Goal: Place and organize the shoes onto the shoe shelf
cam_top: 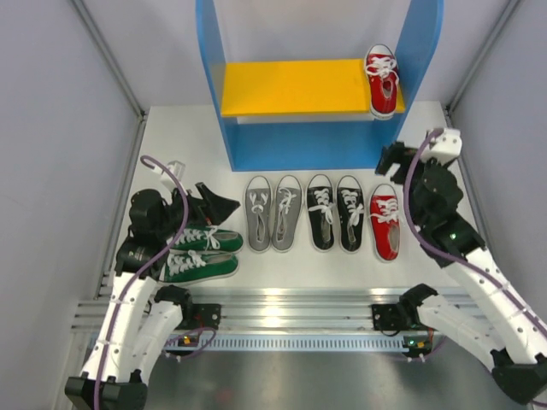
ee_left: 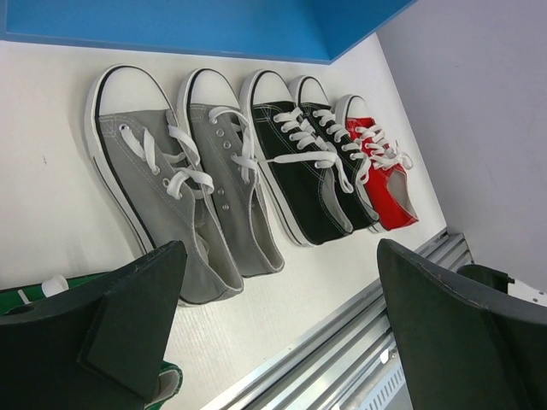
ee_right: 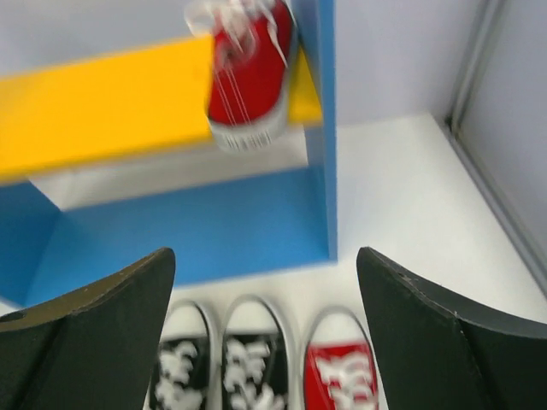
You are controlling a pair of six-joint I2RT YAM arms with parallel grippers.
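My right gripper (ee_right: 265, 256) hovers empty, jaws apart, by the toe of the loose red sneaker (cam_top: 385, 220) near the right edge of the desk (cam_top: 342, 266) (left gripper (ee_left: 280, 256) spread wide too), so I'd pinch it mid-body and park it beside its shelved twin (cam_top: 382, 79).

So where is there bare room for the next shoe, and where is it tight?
The yellow board is bare from the left blue panel across to the red shoe at its right end. Crowded: the row in front, grey pair, black pair and second red shoe side by side, green pair to their left.
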